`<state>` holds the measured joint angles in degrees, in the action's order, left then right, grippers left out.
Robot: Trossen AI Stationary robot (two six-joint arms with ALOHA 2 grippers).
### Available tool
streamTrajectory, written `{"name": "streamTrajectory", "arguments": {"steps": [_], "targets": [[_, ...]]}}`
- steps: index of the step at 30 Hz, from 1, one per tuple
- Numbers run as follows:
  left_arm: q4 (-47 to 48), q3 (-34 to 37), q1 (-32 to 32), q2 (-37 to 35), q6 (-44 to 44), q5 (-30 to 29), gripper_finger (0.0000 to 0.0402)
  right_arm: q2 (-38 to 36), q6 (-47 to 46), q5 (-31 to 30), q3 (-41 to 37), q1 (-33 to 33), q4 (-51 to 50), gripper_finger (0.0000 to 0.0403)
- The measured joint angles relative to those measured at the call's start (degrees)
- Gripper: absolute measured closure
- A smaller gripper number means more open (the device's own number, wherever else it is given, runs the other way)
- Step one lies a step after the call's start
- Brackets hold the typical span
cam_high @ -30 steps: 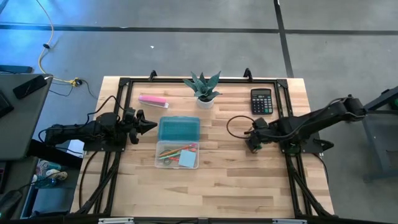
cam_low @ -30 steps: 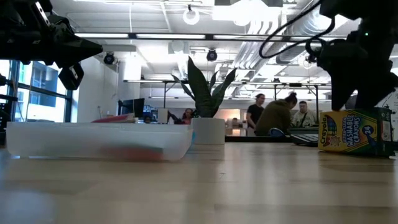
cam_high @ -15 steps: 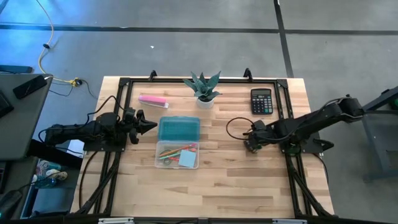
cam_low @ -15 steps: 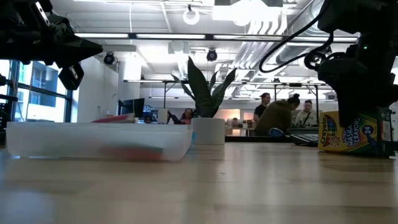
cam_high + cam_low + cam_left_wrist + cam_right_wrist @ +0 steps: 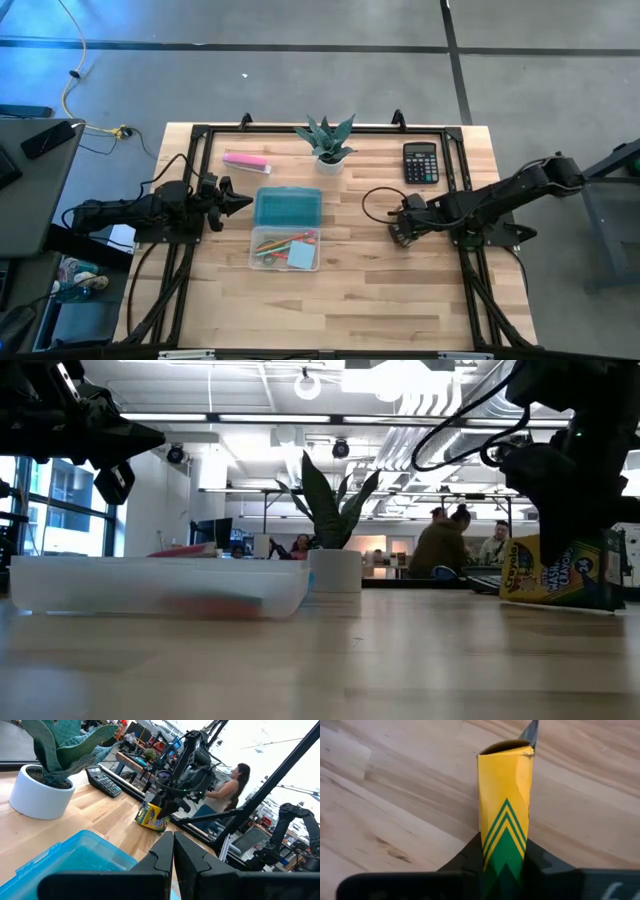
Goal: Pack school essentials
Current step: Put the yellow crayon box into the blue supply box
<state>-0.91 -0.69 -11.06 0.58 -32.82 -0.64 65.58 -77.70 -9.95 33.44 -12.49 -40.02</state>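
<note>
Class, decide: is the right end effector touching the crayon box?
Touching. The right wrist view shows the right end effector with its fingers pressed against both sides of the crayon box.

Even, bright overhead light falls on the table (image 5: 340,290). In the low view, ceiling lamps (image 5: 305,385) glare at 12 o'clock and the near bin (image 5: 160,588) is blurred.

Yellow-green crayon box (image 5: 505,805), clamped between the right gripper's (image 5: 504,857) dark fingers, tilted in the low view with one bottom corner off the wood. Over in the clear tray (image 5: 287,262) at mid-table: a blue sticky-note pad (image 5: 301,256) at the right end, with green-handled scissors (image 5: 267,243) and a jumble of red and orange sticks beside it, too small to separate.
</note>
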Motion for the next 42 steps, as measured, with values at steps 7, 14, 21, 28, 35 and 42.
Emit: {"name": "streamTrajectory", "arguments": {"steps": [7,14,21,28,35,42], "targets": [[0.0,0.0,0.0,0.0,0.0,0.0,0.0398,0.0,0.0,0.6,0.0,0.0,11.1,0.0334],[0.0,0.0,0.0,0.0,0.0,0.0,0.0398,0.1,1.3,-3.6,0.0,0.0,30.9,0.0333],[0.0,0.0,0.0,0.0,0.0,0.0,0.0398,3.9,3.2,-9.9,0.0,0.1,50.9,0.0332],[-0.4,0.0,0.0,0.0,0.0,-1.6,0.0398,13.6,4.7,-14.1,4.7,0.1,62.2,0.0332],[-0.7,0.0,0.0,0.0,-0.3,-2.5,0.0398,26.4,8.8,-14.1,17.3,0.3,62.2,0.0332],[-0.6,0.0,-0.1,0.0,-1.2,-0.6,0.0394,36.7,11.0,-12.9,28.6,1.3,61.2,0.0332]]}}
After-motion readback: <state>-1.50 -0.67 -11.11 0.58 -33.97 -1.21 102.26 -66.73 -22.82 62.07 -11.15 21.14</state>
